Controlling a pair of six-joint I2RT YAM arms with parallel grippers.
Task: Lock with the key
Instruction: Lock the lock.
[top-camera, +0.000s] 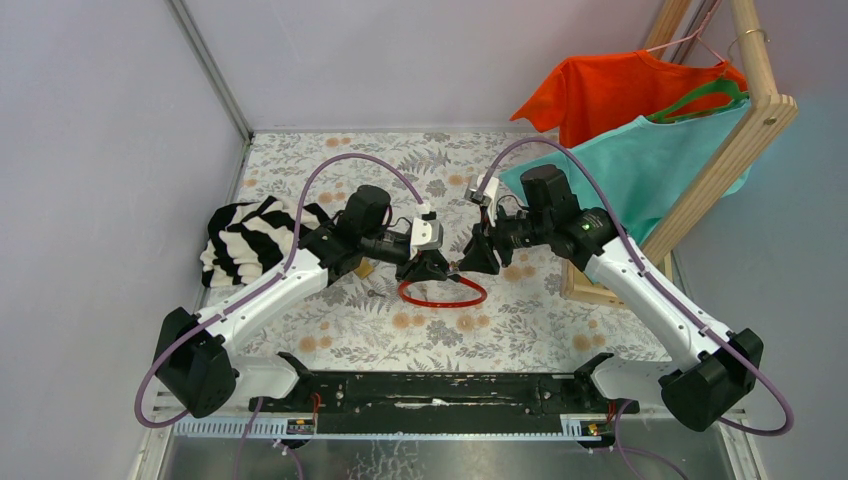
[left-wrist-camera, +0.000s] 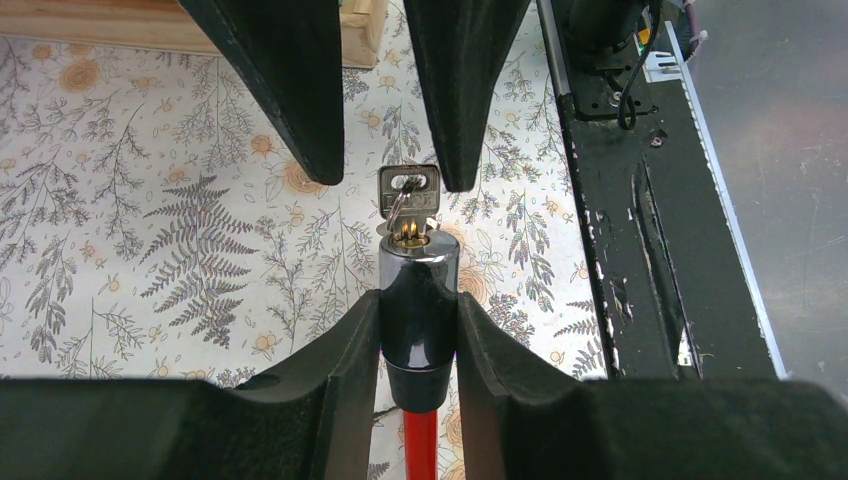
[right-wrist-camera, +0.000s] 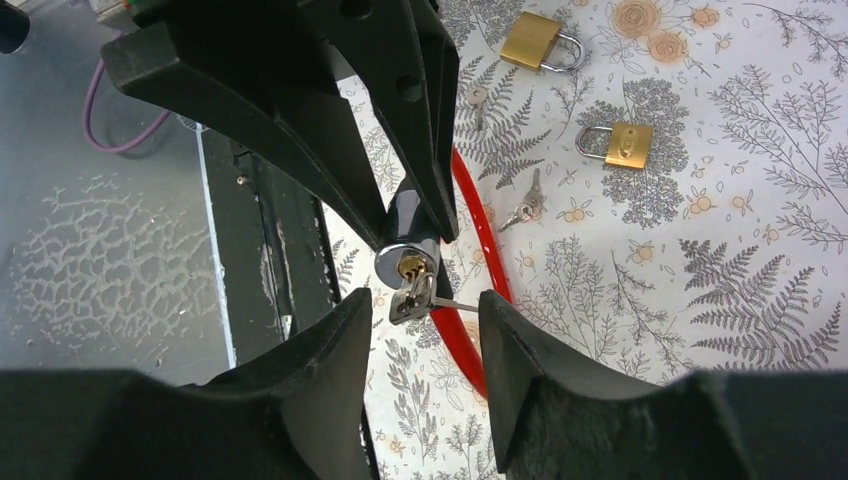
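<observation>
My left gripper (left-wrist-camera: 418, 300) is shut on the dark, chrome-capped barrel of the lock (left-wrist-camera: 418, 275), which is held above the floral cloth. The lock's red cable (top-camera: 442, 293) loops down onto the table below. A small silver key (left-wrist-camera: 408, 193) sticks out of the brass keyhole with a thin ring through its head. My right gripper (right-wrist-camera: 425, 305) faces the barrel end-on, and its jaws are open. The key (right-wrist-camera: 412, 297) lies between the right fingertips with a gap on each side. In the top view both grippers meet tip to tip at the table's middle.
Two brass padlocks (right-wrist-camera: 538, 40) (right-wrist-camera: 620, 145) and two loose keys (right-wrist-camera: 522, 205) (right-wrist-camera: 477, 100) lie on the cloth beyond the cable. A striped garment (top-camera: 245, 240) is at the left. A wooden rack (top-camera: 730, 150) with orange and teal shirts stands at the right. The black base rail (left-wrist-camera: 640, 230) runs along the near edge.
</observation>
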